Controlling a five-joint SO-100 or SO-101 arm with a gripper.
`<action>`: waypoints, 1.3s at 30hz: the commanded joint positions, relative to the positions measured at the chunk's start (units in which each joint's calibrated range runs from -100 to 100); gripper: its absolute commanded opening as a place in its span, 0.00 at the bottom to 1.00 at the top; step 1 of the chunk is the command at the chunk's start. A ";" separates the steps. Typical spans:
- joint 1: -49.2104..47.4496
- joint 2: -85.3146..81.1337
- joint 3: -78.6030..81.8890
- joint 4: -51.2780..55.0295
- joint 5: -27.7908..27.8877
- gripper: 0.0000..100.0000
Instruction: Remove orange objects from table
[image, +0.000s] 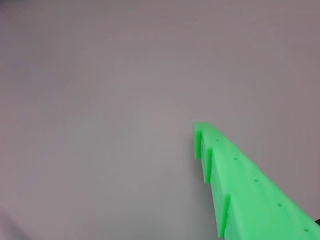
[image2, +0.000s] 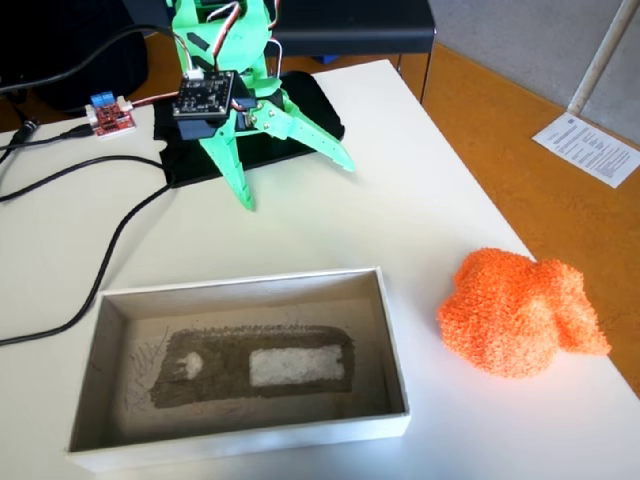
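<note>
At lower right of the fixed view the orange lump sits on the bench, well apart from the green tool, fingers spread, empty, near its base.

Office or hobby workspace, fixed view. White bench fills most of the frame; orange-brown carpet floor along the right edge, printed sheet lying on it upper right. Small red circuit board and loose black cables upper left. Dark chair legs at top.
</note>
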 joint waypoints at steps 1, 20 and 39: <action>-0.37 0.18 -0.30 0.34 4.59 0.55; -12.94 83.18 -89.15 -29.57 9.47 0.56; -18.56 120.28 -109.50 -26.09 12.94 0.57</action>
